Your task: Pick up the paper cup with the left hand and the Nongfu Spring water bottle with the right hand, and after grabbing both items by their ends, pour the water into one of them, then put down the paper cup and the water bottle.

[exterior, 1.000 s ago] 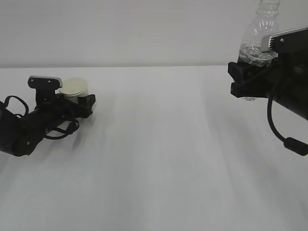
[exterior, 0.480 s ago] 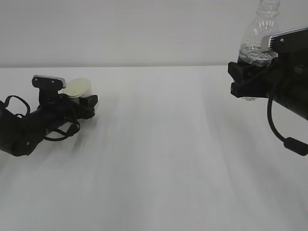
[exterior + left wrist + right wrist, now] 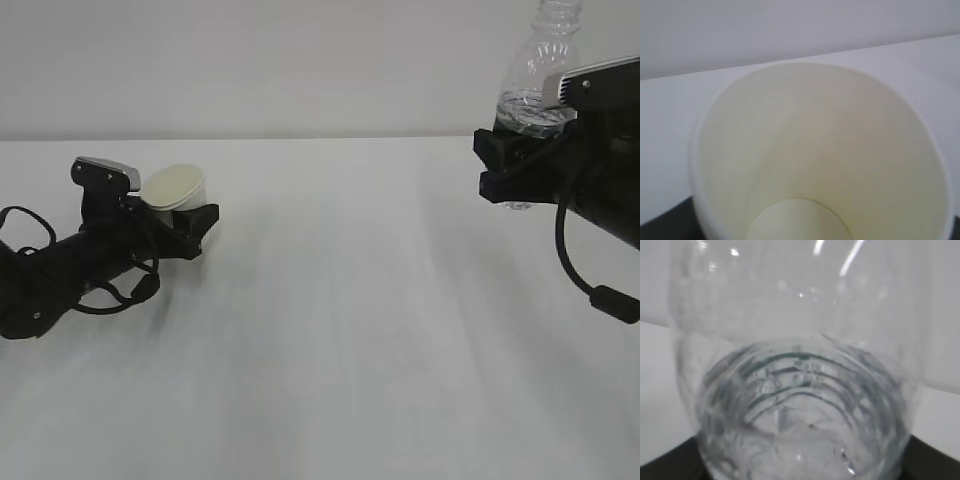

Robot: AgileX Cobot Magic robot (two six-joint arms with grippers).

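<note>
The near part of the white surface (image 3: 330, 380) is lying bare. Further back on the left, the left hand (image 3: 185, 222) is lying low over the surface with its fingers (image 3: 205, 218) closing around the lower part of the paper cup (image 3: 176, 187); the cup is tilting, its cream mouth facing up and toward the left, and whether its base is touching the surface is hard to tell. The left wrist view is looking straight into the cup (image 3: 820, 170), which is appearing dry and empty.

On the right, higher up, the right hand (image 3: 512, 160) is gripping the Nongfu Spring water bottle (image 3: 540, 70) by its lower end, fingers clamping on it, the bottle standing upright well clear of the surface. The right wrist view is showing water (image 3: 800, 435) pooling in the ribbed bottom of the bottle (image 3: 795, 365).

The step in hand seems to be the pick-up, with 1 of the 2 items (the bottle) already raised. The next move is probably calling for lifting the cup, levelling it and bringing both hands toward the middle before tipping the bottle.

No brand name, label band or readable writing is showing from these angles
</note>
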